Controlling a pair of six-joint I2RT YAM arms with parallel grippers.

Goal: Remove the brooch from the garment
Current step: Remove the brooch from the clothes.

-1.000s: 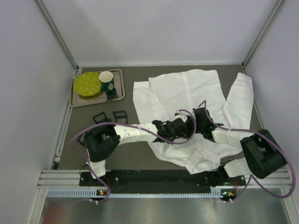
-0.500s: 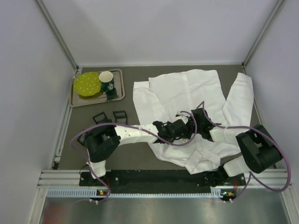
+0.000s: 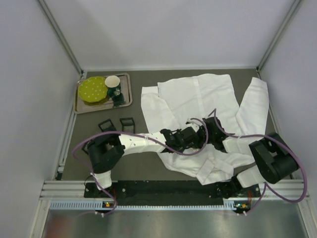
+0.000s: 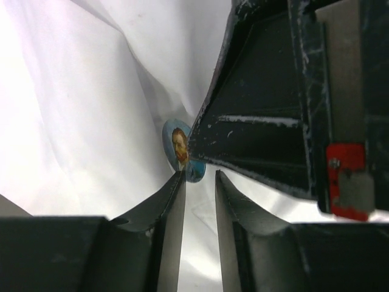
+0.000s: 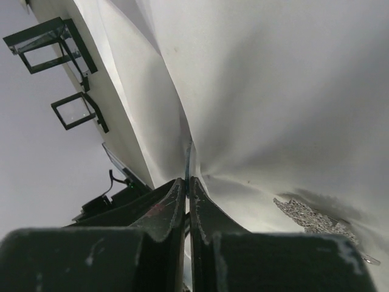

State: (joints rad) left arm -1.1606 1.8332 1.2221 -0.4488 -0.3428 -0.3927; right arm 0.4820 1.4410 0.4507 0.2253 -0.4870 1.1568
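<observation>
Over on the far left, a tray (image 3: 79, 108) carries a green plate (image 3: 93, 89) and a cup (image 3: 112, 81). From its base the left arm (image 3: 143, 140) stretches rightward, low over the white shirt (image 3: 198, 94). The left gripper (image 4: 199, 176) is narrowly parted and empty, its tips just below the round portrait brooch (image 4: 179, 148), which is pinned on a raised fold mid-shirt. The right arm (image 3: 237, 144) bends leftward, and the right gripper (image 5: 186, 181) pinches the brooch's thin edge.
</observation>
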